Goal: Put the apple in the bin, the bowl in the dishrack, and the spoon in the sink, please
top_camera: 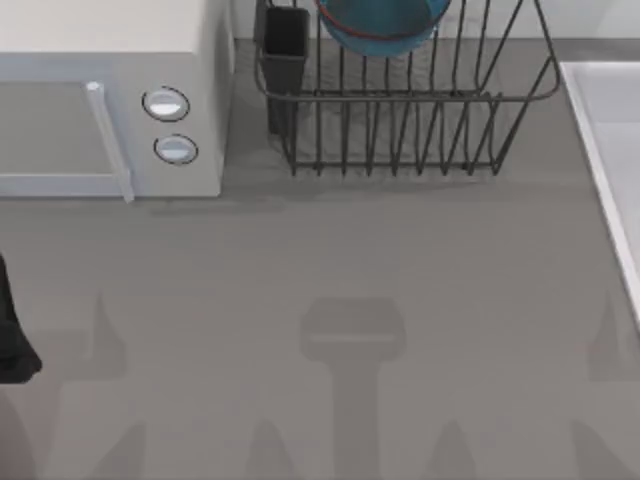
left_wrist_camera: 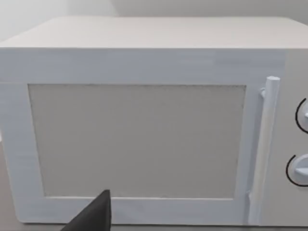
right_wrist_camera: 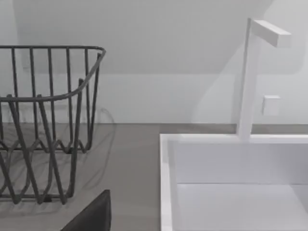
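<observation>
Top view looks straight down on the worktop (top_camera: 330, 300), dishrack (top_camera: 400, 120) at its far edge. Left wrist view faces the microwave (left_wrist_camera: 144, 130) closely. Right wrist view faces dishrack and sink (right_wrist_camera: 231, 183), both shared with the top view.

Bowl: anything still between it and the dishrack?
No. In the top view the bowl already sits inside the dishrack, at its rear, beside the black utensil cup. Nothing visible blocks it. The left arm is parked at the table's left edge.
</observation>
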Controlling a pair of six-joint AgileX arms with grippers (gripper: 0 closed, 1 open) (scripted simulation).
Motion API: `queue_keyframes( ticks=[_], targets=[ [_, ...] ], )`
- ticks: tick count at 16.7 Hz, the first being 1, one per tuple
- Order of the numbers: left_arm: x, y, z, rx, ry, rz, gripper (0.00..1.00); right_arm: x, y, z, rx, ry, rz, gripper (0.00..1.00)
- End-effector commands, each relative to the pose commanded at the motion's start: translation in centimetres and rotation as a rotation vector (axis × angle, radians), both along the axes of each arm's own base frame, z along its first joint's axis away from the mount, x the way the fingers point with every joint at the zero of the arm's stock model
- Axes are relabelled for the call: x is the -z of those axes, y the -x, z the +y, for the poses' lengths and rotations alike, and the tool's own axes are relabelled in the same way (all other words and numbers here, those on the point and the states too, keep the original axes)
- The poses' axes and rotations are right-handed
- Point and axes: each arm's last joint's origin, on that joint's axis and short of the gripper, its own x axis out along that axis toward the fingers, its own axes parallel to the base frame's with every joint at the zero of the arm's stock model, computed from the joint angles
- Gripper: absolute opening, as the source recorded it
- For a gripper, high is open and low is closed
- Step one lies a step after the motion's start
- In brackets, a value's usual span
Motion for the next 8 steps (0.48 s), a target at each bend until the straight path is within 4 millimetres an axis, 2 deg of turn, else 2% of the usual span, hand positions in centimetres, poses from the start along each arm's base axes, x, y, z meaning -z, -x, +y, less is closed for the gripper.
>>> queue_keyframes(
  ticks=[4, 8],
  targets=[
    [0.0, 0.0, 0.0, 0.0, 0.0, 0.0, 1.0, -0.19, -0.07, -0.06, 0.006, 0.03, 0.027, 1.0],
    [0.0, 0.0, 0.0, 0.0, 0.0, 0.0, 1.0, -1.03, -0.47, -0.65, 0.043, 0.203, 0.179, 1.0]
  ],
)
